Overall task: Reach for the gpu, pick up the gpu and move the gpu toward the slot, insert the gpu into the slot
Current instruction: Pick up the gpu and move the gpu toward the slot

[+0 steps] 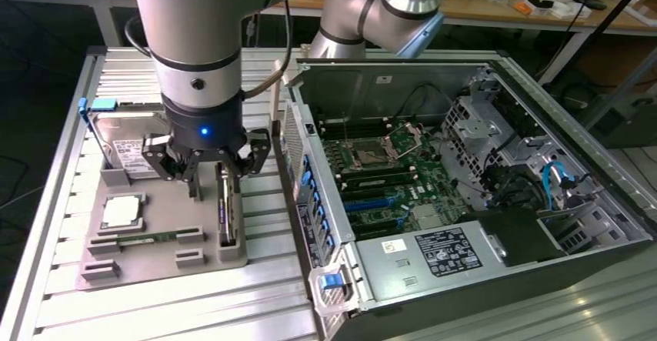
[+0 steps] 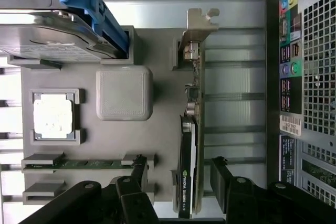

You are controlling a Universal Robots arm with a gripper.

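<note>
Slatted aluminium table (image 1: 154,310) carries everything. Open grey tower PC case (image 1: 616,225) lies on its side at the exterior view's right, so the green motherboard (image 1: 395,175) faces up for access from above. Silver-and-blue robot arm (image 1: 190,41) hangs vertical over the flat grey plastic fixture plate (image 1: 154,268), whose pockets keep each part at a known pose. Boxy silver hard drive (image 1: 125,152) sits in one pocket; square silver processor (image 1: 123,210) lies flat and thin green memory stick (image 1: 144,239) stands on edge. Dark, thin rectangular gpu (image 1: 228,210) stands on edge in its holder, top edge exposed for pinching. Black gripper (image 1: 221,173) straddles it: fingers (image 2: 139,174) spread wide, one each side, gaps visible. Judgement: reach stage, nothing lifted.
</note>
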